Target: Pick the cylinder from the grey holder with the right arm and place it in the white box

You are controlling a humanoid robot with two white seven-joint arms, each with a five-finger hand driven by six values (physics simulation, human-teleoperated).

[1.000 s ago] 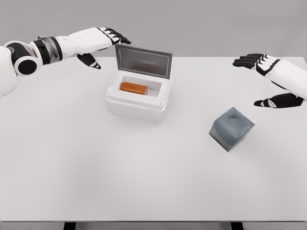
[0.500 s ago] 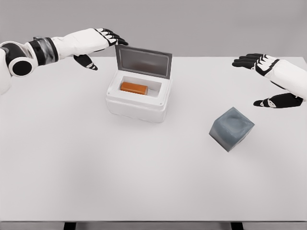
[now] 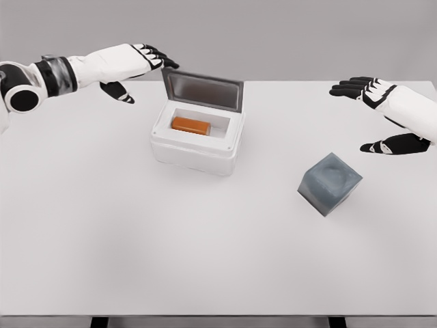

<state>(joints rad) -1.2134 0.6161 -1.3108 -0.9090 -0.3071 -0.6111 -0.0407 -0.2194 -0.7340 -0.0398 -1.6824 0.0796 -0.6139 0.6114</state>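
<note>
Left hand (image 3: 140, 61) shifted a bit down and left over the last second, fingertips now at the top edge of the raised lid (image 3: 203, 90); fingers spread, nothing held. Lid leaning slightly further forward than a second ago, likely the start of a close. Right hand (image 3: 377, 113) barely moved, hovering relaxed and empty above the counter (image 3: 136, 239), behind and right of the grey holder (image 3: 330, 183). Orange cylinder (image 3: 190, 125) lying inside the white box (image 3: 196, 147), near its back-left wall. Holder sitting flat, turned cornerwise, top recess apparently empty, well apart from box. Judging from this, placement already done; only lid closing and arm retreat seem left. Nothing else seen inside box.
</note>
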